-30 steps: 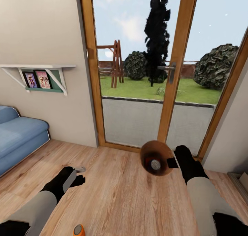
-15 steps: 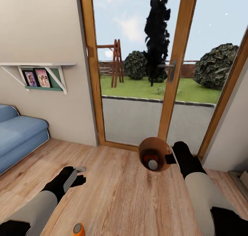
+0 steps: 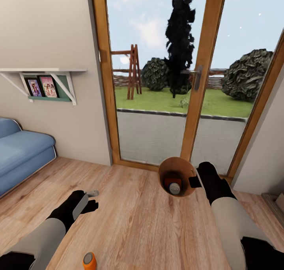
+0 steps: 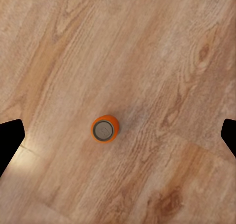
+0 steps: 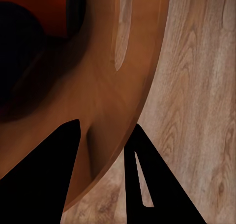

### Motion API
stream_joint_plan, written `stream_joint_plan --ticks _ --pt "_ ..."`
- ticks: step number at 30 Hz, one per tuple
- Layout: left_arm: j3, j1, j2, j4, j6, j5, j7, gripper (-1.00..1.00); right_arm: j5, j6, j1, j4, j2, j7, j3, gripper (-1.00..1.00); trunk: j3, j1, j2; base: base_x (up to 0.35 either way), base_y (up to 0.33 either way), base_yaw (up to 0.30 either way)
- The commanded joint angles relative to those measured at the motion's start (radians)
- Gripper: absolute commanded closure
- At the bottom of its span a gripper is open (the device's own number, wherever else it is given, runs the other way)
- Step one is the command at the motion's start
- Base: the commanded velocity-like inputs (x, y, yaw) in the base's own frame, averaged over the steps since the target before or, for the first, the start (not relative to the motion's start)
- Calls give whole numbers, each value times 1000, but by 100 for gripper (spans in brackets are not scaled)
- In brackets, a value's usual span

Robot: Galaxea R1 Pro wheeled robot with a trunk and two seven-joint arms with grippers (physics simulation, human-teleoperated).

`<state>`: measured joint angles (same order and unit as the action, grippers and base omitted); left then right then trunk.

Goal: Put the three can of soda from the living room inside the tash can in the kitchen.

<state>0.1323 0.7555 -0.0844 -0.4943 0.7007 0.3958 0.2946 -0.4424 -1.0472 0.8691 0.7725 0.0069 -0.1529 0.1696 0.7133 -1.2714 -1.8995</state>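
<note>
My right gripper [image 3: 194, 182] is shut on the rim of the copper-brown trash can [image 3: 177, 177], holding it above the wood floor with its mouth turned toward the head camera. In the right wrist view the fingers [image 5: 49, 175] straddle the trash can's wall [image 5: 103, 86]. Inside the bin lies a soda can [image 3: 174, 188] with a silvery top, and some orange shows behind it. One orange soda can [image 3: 89, 260] stands upright on the floor near me, below my left gripper [image 3: 94, 200], which is open. The left wrist view looks straight down on this orange can [image 4: 104, 128].
Wood-framed glass doors [image 3: 157, 84] stand straight ahead, with a garden beyond. A blue sofa [image 3: 19, 155] sits at the left, under a wall shelf [image 3: 43, 84] with photos. A wall corner [image 3: 260, 163] closes in at the right. Plank floor [image 3: 134, 222] lies between my arms.
The right gripper has lifted the trash can slightly and tipped its mouth more upward. The view has shifted slightly. The left arm has stayed put.
</note>
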Motion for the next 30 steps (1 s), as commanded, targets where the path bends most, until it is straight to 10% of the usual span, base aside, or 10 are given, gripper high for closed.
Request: stream_joint_plan --ticks 1,30 --pt "0 0 0 0 0 0 0 -100 13 0 1 1 0 -2 0 100 3 -4 -7 0 0 0" --pt "-3 1 -12 0 -10 24 0 -100 11 0 1 1 -1 -2 2 100 94 -115 -210 0 0 0"
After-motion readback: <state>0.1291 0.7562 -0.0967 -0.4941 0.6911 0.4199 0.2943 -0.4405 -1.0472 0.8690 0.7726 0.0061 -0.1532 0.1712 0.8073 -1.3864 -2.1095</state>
